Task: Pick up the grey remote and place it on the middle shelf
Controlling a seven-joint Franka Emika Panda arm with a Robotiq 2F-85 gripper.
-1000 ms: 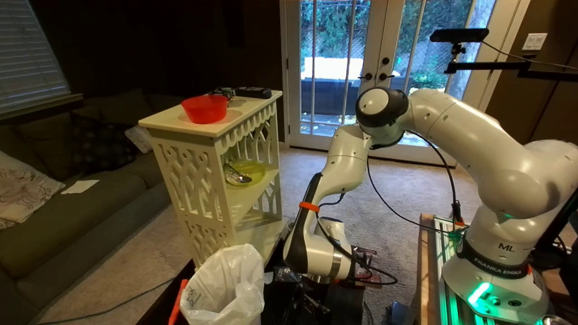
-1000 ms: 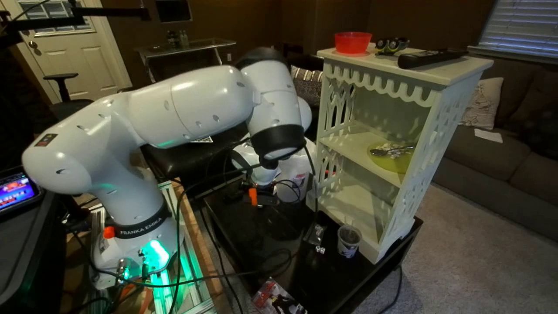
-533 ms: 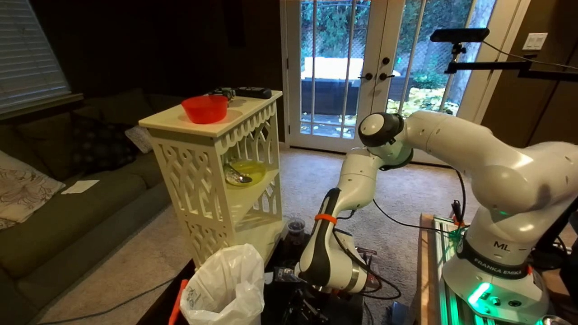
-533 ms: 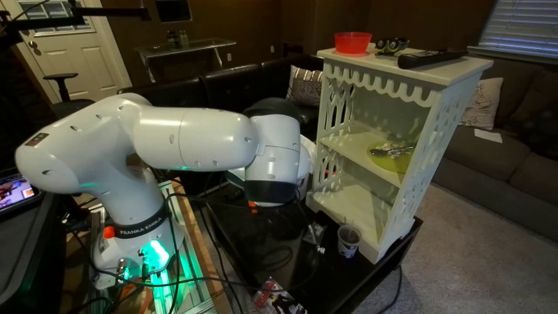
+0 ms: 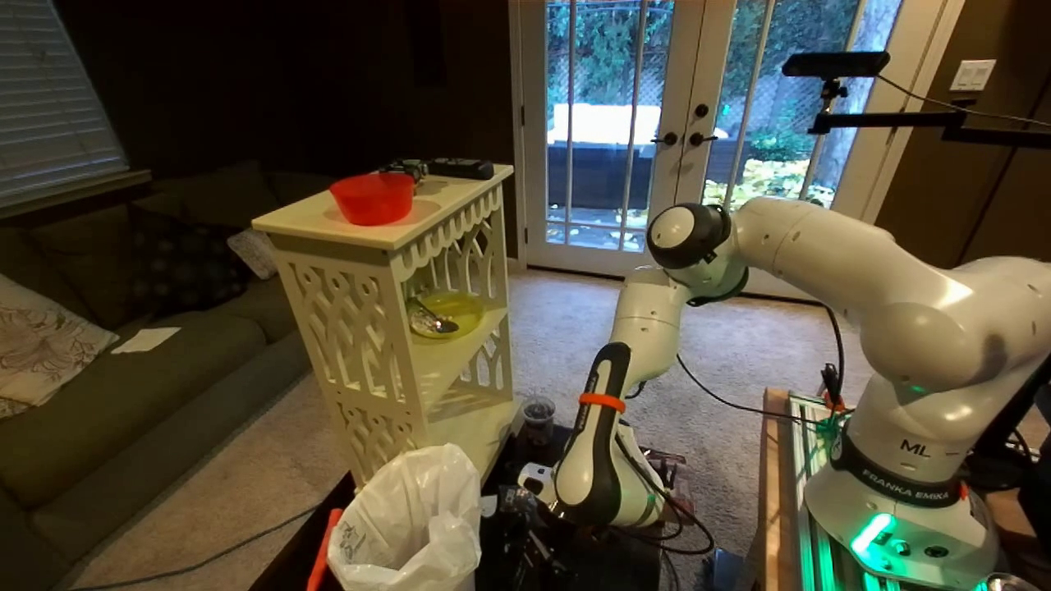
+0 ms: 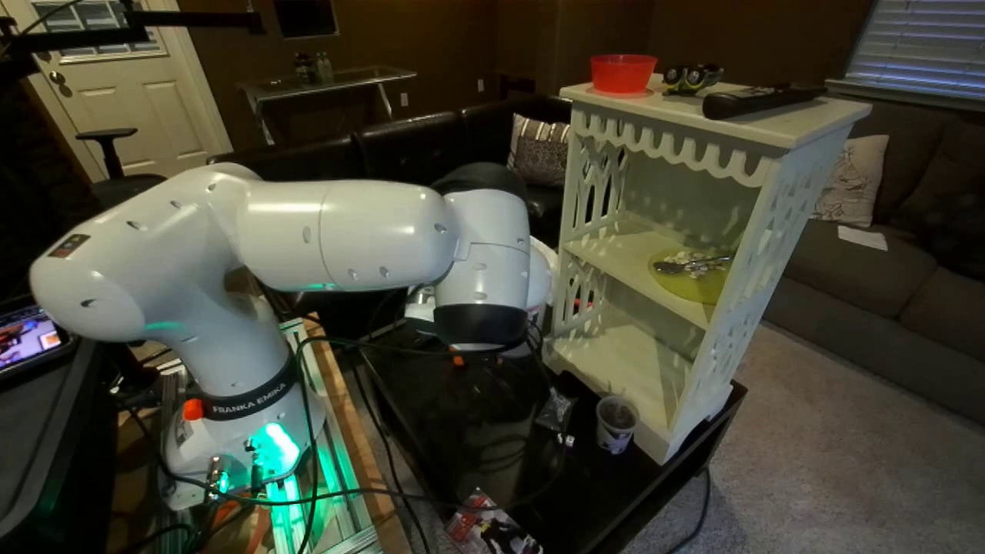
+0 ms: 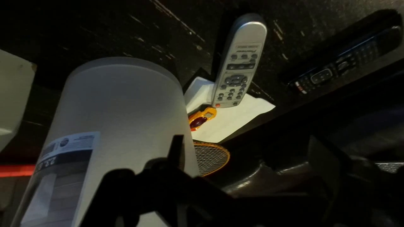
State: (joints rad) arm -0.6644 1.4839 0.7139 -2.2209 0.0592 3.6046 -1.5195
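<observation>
At right in an exterior view, the white arm (image 5: 829,238) is wearing a black "FRANKA EMIKA" collar (image 5: 893,483) and orange band (image 5: 602,402).

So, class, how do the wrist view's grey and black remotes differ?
The grey remote is pale, the black remote dark. The grey remote overlaps the white paper; the black remote lies clear of it. In the picture, the grey remote runs steeper than the black remote. Both lie face up.

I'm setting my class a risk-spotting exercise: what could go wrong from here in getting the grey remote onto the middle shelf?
The open gripper might bump the white bin near the grey remote. The paper partly under the remote could drag along. On the middle shelf, the remote might hit the yellow plate.
</observation>
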